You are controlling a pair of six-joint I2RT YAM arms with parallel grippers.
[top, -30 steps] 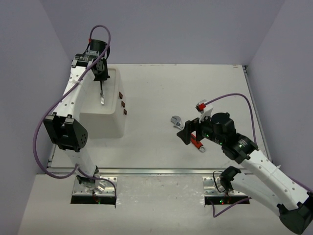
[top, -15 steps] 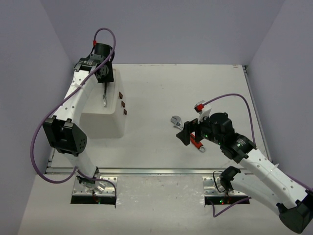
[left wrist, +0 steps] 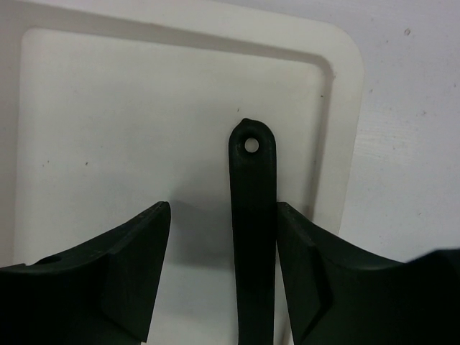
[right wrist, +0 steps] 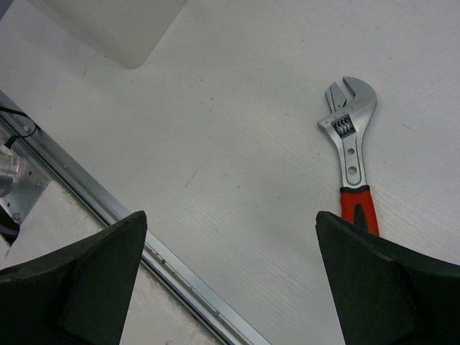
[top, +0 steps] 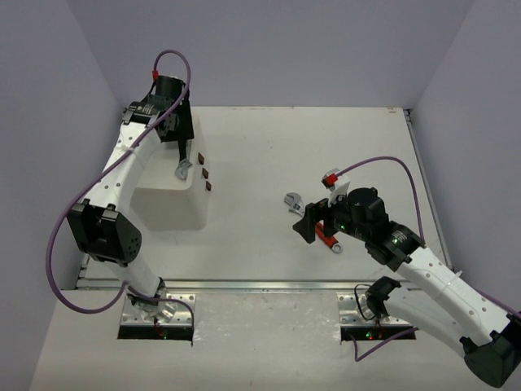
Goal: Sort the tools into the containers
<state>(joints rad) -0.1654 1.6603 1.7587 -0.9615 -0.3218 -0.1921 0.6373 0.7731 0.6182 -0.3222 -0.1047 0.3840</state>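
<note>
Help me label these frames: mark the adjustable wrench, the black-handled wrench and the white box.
adjustable wrench (right wrist: 351, 154): right wrist view, silver shaft.
black-handled wrench (left wrist: 252, 208): left wrist view, handle below its hole.
white box (left wrist: 345, 129): left wrist view, tray top's right rim.

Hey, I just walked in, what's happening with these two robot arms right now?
The arms are sorting things into a white box. The left gripper is above the box's tray top, jaws apart, with a black wrench between them; whether it rests on the tray is unclear. The right gripper hangs wide open over the table, beside a red-handled adjustable wrench that lies untouched.
</note>
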